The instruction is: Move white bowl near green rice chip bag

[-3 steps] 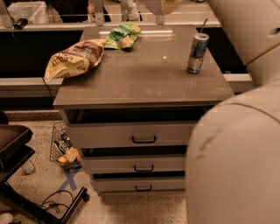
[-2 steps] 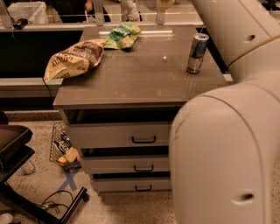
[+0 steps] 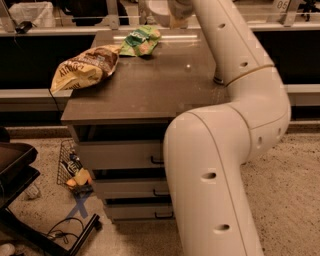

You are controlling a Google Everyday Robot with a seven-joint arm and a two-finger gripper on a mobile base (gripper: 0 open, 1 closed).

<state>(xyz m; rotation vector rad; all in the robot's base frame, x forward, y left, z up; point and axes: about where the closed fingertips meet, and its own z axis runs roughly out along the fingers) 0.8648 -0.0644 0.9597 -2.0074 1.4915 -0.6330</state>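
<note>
We're looking at the robot arm (image 3: 220, 165) hogging most of the right side. It's bending up from the bottom and reaching over the drawer cabinet toward the far edge. The gripper (image 3: 176, 16) is sitting right at the top edge of the view, above the back of the cabinet top (image 3: 165, 90). It's mostly cropped off, but it's clamping something, not hanging loose.

Just to its left we're seeing a pale rounded shape that we're taking for the white bowl (image 3: 157, 11). Only the lower part is showing, and it's being held up by the gripper. The green rice chip bag (image 3: 141, 41) is lying crumpled just in front of the bowl, near the back edge. They're close, but we can't say whether they're touching.

Further left, the yellow-and-brown chip bag (image 3: 87, 67) is lying on its side with one end poking past the left edge of the top. Below we're seeing drawers (image 3: 120, 155) with dark handles. A wire basket (image 3: 67, 165) with colourful stuff in it is sitting on the speckled floor by the cabinet's left side.
</note>
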